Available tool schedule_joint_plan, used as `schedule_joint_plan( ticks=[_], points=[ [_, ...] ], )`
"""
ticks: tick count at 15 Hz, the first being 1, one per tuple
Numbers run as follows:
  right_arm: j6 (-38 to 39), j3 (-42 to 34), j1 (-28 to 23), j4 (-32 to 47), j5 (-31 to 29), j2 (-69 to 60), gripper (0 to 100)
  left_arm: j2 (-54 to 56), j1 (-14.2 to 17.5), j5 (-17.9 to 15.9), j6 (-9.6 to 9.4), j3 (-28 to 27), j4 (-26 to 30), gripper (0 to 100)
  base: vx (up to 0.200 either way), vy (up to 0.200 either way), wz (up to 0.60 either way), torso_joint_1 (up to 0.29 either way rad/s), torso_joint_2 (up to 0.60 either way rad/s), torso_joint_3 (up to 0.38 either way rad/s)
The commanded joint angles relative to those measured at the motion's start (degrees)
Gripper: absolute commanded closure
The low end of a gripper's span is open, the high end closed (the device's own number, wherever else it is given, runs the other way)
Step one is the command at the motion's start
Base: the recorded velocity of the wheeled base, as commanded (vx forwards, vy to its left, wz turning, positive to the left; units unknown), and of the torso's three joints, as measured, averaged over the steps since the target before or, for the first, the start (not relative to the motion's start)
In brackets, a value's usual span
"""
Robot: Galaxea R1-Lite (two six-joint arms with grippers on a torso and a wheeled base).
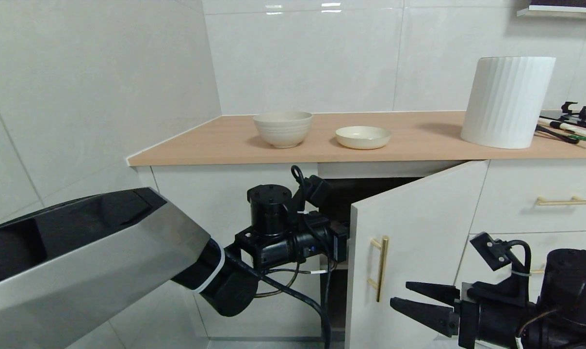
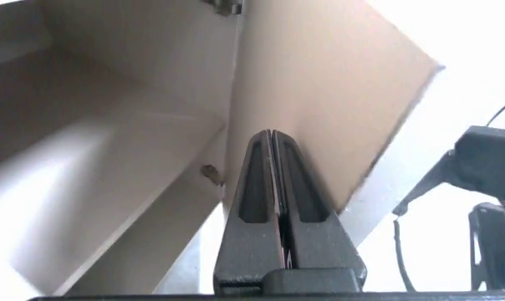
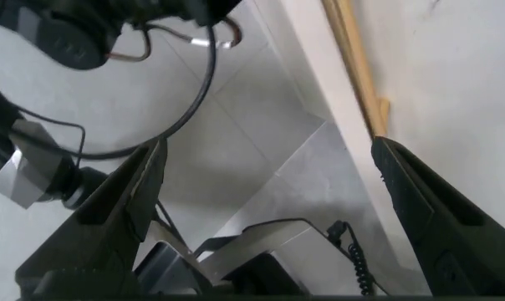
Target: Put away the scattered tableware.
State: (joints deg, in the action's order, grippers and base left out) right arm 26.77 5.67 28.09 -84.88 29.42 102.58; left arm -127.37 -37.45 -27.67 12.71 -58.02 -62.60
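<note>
left gripper point(image 2: 272, 140) pressed closed, seemingly behind cabinet door point(image 1: 419, 218), right gripper point(image 1: 399, 294) spread, low

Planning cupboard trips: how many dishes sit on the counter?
2: a deep bowl near the left end of the counter, and a shallow dish right of it. Others could hide behind the white ribbed container.

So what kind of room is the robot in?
Probably a kitchen: tiled walls, a wooden counter holding a bowl and a shallow dish, and cupboards underneath, one door open.

Black jointed arms point(image 1: 278, 237) with looped black cables point(image 1: 326, 334)
</note>
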Motion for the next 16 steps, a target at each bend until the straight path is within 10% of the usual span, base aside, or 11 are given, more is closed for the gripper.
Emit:
schedule_joint_plan(
  ticks=[1,16],
  points=[
    [0.04,-0.31,0.57,-0.02,0.03,-0.28,0,-1.13,-0.52,0.07,0.03,-1.22,0.2,100,0.0,0.0,0.0,0.0,0.0,0.0],
    [-2.25,-5.67,13.49,0.07,-0.15,-4.32,0,-5.08,-2.54,0.16,0.21,-10.63,7.58,100,-0.053,0.0,0.0,0.002,0.0,0.0]
  ],
)
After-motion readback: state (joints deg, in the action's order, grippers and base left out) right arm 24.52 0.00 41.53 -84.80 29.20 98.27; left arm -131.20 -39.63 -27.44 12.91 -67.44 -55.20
